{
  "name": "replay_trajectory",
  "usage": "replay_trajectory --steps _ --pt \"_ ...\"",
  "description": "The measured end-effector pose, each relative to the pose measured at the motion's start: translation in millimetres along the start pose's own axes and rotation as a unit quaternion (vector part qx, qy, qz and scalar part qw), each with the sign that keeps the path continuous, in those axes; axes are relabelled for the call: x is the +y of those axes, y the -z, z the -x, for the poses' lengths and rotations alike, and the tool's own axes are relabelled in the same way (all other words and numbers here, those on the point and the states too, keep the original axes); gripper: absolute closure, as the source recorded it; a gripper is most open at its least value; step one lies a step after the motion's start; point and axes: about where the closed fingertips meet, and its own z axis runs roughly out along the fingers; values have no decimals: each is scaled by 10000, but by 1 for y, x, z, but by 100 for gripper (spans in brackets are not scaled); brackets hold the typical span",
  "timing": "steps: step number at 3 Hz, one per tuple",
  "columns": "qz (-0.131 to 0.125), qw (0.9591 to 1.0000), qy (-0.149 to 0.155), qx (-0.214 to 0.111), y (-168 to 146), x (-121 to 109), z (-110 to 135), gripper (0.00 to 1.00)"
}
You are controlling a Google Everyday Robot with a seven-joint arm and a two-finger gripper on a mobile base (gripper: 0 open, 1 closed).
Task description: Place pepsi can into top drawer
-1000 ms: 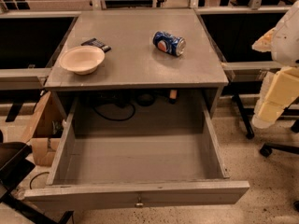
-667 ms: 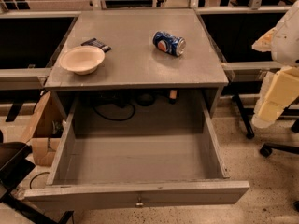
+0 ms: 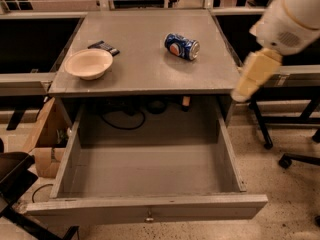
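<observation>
The top drawer [image 3: 150, 204] is nearest, pulled far out from under the desk, its flat grey front facing the camera with a small metal knob [image 3: 148, 218] low in the middle. Nothing lies on its bare grey floor. To its left a cardboard box [image 3: 46, 149] stands on the speckled floor, and a dark object juts in at the bottom left corner.

Behind the drawer's back wall, in the shadow under the desk, black cables [image 3: 122, 119] loop down.

Above that is the desk top [image 3: 145, 69]. A beige bowl [image 3: 89, 63] sits upright near its left front edge, with a flat black object [image 3: 104, 47] just behind it, partly hidden by the bowl's rim. The pepsi can [image 3: 182, 46] lies on its side on the right half of the desk top, well apart from the bowl, its silver end turned to the right.

The gripper [image 3: 245, 86] hangs in the air off the desk's right front corner, tilted down and to the left, clear of the can. Whether it is clenched or released cannot be told; nothing shows in its grasp. Its white arm [image 3: 295, 14] rises to the upper right.
</observation>
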Motion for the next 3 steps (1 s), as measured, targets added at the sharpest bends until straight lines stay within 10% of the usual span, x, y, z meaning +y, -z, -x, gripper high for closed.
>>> replay_trajectory --steps 2,3 --pt "-700 9962 -454 -265 -44 -113 106 0" --pt "-691 9963 -440 -271 -41 -111 103 0"
